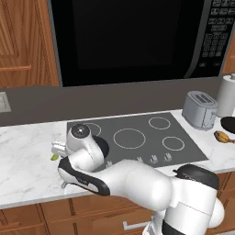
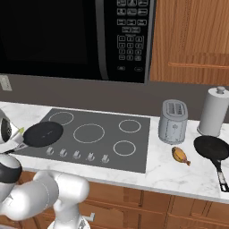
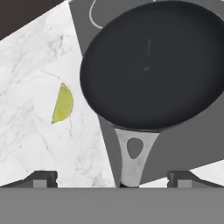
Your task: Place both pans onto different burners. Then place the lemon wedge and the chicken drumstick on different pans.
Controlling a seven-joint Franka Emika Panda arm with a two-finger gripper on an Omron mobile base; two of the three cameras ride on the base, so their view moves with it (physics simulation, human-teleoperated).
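One black pan (image 3: 153, 65) (image 2: 43, 133) sits on the front-left burner of the dark cooktop (image 2: 107, 154). Its silver-and-black handle (image 3: 133, 153) points toward me. My gripper (image 3: 113, 179) hovers open over the end of that handle, one fingertip (image 3: 43, 178) on each side, holding nothing. The yellow-green lemon wedge (image 3: 62, 104) (image 1: 54, 157) lies on the marble just left of the pan. The second pan (image 2: 212, 147) (image 1: 228, 124) rests on the counter far to the right, with the golden-brown chicken drumstick (image 2: 180, 154) (image 1: 223, 136) beside it.
A silver toaster (image 2: 173, 120) (image 1: 200, 110) and a paper towel roll (image 2: 215, 112) stand right of the cooktop. Several burner rings (image 2: 88, 133) lie bare. Small knobs (image 2: 76, 154) line the cooktop's front edge. A microwave (image 2: 67, 36) hangs overhead.
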